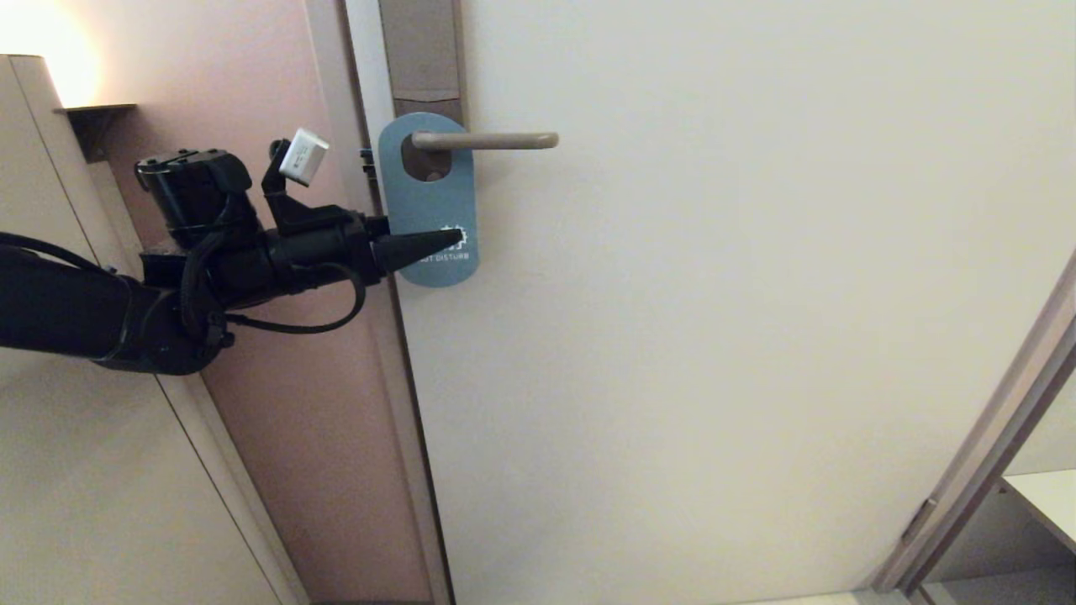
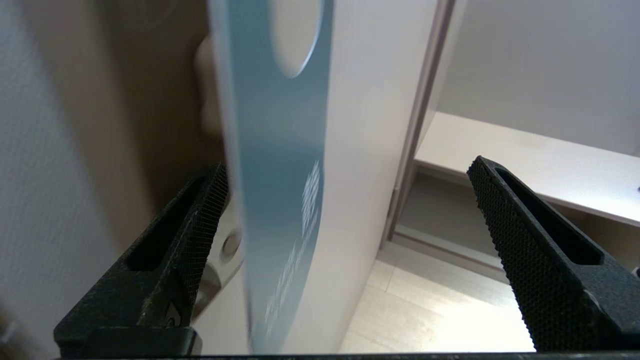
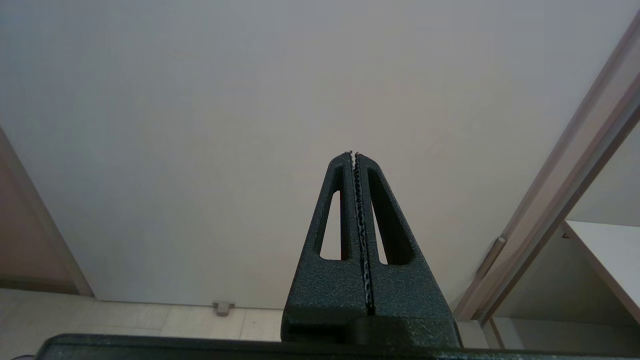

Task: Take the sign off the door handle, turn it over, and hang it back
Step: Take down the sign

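Note:
The sign (image 1: 429, 202) hangs by its oval hole on the door handle (image 1: 487, 140), teal-blue "DO NOT DISTURB" side facing out. The handle is a slim beige-grey lever on a tall grey-brown lock plate (image 1: 420, 50). My left gripper (image 1: 450, 239) reaches in from the left at the sign's lower half. In the left wrist view the left gripper (image 2: 347, 175) is open, and the sign (image 2: 275, 150) stands edge-on between the fingers, close to one finger (image 2: 207, 210) and far from the other finger (image 2: 500, 200). My right gripper (image 3: 354, 154) is shut and empty, low before the door, out of the head view.
The white door (image 1: 714, 294) fills the middle. A pinkish wall and door frame (image 1: 370, 277) lie to the left, behind my left arm. A second frame and a pale shelf (image 1: 1046, 496) stand at the lower right. A wall lamp glows at the upper left.

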{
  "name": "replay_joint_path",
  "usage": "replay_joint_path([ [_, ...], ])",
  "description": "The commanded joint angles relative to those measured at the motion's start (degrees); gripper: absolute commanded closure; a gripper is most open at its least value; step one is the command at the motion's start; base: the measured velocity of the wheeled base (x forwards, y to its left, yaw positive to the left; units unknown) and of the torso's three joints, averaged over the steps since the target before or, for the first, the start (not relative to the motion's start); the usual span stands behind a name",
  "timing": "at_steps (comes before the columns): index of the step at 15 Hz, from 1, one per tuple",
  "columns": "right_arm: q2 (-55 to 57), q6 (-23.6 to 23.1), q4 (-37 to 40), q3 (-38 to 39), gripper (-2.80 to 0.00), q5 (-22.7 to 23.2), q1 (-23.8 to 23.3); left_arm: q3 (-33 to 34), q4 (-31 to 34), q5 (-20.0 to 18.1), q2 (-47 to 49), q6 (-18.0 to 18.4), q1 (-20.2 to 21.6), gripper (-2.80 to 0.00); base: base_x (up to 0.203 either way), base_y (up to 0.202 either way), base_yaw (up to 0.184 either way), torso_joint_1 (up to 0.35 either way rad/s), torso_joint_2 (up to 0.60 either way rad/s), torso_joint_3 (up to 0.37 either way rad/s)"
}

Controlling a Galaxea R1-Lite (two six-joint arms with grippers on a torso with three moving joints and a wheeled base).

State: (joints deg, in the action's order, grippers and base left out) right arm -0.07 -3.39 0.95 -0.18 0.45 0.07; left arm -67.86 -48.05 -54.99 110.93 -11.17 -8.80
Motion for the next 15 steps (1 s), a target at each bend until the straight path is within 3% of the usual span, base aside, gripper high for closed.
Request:
replay_joint_path([
  [1, 0.07, -0.04, 0.01, 0.01, 0.0, -0.01, 0.01, -1.54, -0.21, -0.21, 1.46, -0.38, -0.48, -2.8, 0.0, 0.0, 0.0, 0.0, 0.0, 0.0],
  [15, 0.07, -0.04, 0.01, 0.01, 0.0, -0.01, 0.01, -2.1, -0.55, 0.41, 2.27, -0.17, -1.83, -2.8, 0.0, 0.0, 0.0, 0.0, 0.0, 0.0],
])
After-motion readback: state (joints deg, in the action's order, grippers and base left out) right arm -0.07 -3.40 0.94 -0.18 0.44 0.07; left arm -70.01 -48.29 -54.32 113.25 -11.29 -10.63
